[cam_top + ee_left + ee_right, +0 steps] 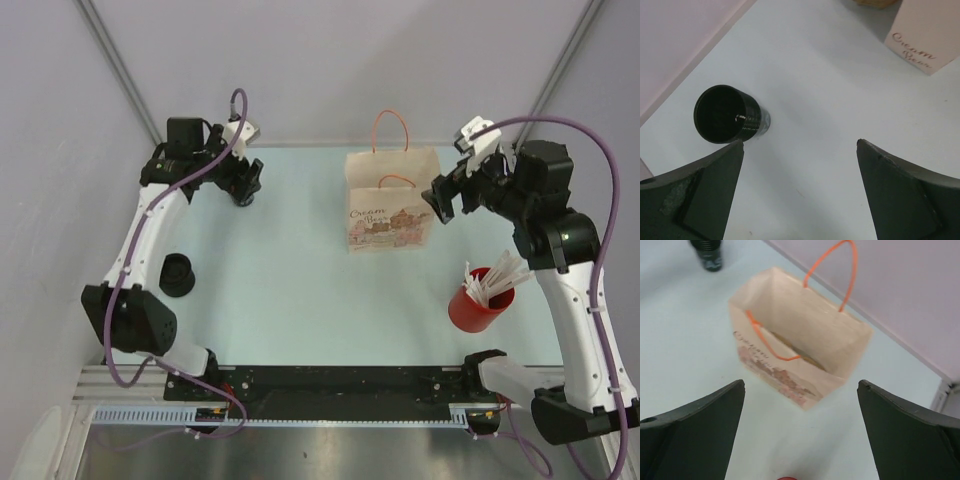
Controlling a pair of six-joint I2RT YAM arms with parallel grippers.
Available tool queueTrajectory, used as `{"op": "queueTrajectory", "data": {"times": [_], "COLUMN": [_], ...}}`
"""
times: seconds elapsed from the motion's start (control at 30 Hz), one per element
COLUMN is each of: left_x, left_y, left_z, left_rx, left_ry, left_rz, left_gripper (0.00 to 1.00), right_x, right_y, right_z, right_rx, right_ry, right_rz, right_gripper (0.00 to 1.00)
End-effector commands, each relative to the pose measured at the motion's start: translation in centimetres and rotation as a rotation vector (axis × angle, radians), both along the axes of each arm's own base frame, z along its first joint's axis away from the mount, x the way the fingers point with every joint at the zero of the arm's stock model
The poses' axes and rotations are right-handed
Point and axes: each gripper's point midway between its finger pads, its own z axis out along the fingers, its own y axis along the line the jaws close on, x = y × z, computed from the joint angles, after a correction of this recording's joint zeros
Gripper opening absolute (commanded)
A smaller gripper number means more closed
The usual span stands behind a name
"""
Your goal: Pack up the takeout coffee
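A tan paper bag [390, 205] with orange handles stands open at the back middle of the table. A black cup [178, 273] stands at the left. My left gripper [245, 188] is open and empty, left of the bag. In the left wrist view a small black ribbed cup [727, 114], mouth up, sits by my left fingertip [725, 165], with the bag's corner [925, 35] at the upper right. My right gripper [445, 205] is open and empty just right of the bag. The right wrist view looks down into the open bag [800, 335].
A red cup [478, 305] of white stirrers stands at the right, in front of my right gripper; its rim shows at the bottom of the right wrist view [787, 478]. The back wall runs close behind the bag.
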Motion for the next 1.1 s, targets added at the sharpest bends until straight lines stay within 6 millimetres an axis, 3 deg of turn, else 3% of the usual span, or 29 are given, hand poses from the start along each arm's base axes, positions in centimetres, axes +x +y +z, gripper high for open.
{"op": "queueTrajectory", "data": {"times": [0.0,0.13,0.17,0.27,0.5,0.87,1.07], "left_x": [3.2,5.5,6.1,7.1,9.2,11.8,12.7], "left_y": [1.9,2.6,2.8,2.6,3.0,4.7,5.1], "left_z": [0.5,-1.9,-1.6,-3.2,-5.7,-7.9,-8.8], "left_rx": [0.032,0.067,0.068,0.055,0.052,0.085,0.095], "left_ry": [-0.029,0.005,-0.004,0.047,0.124,0.145,0.174], "left_rz": [-0.010,0.001,0.003,-0.014,-0.010,0.078,0.082], "left_gripper": [0.99,0.99,0.99,0.91,0.59,0.56,0.47], "right_x": [-2.4,-2.2,-2.2,-2.2,-2.9,-4.6,-4.7], "right_y": [3.6,4.0,4.1,4.5,4.9,5.8,6.0], "right_z": [-1.1,-2.5,-3.2,-4.1,-4.8,-5.4,-5.8], "right_rx": [0.003,0.012,0.014,0.024,0.032,0.038,0.043], "right_ry": [-0.025,0.009,0.028,0.052,0.063,0.085,0.100], "right_rz": [0.278,0.300,0.304,0.327,0.368,0.467,0.483], "right_gripper": [1.00,1.00,1.00,1.00,1.00,1.00,1.00]}}
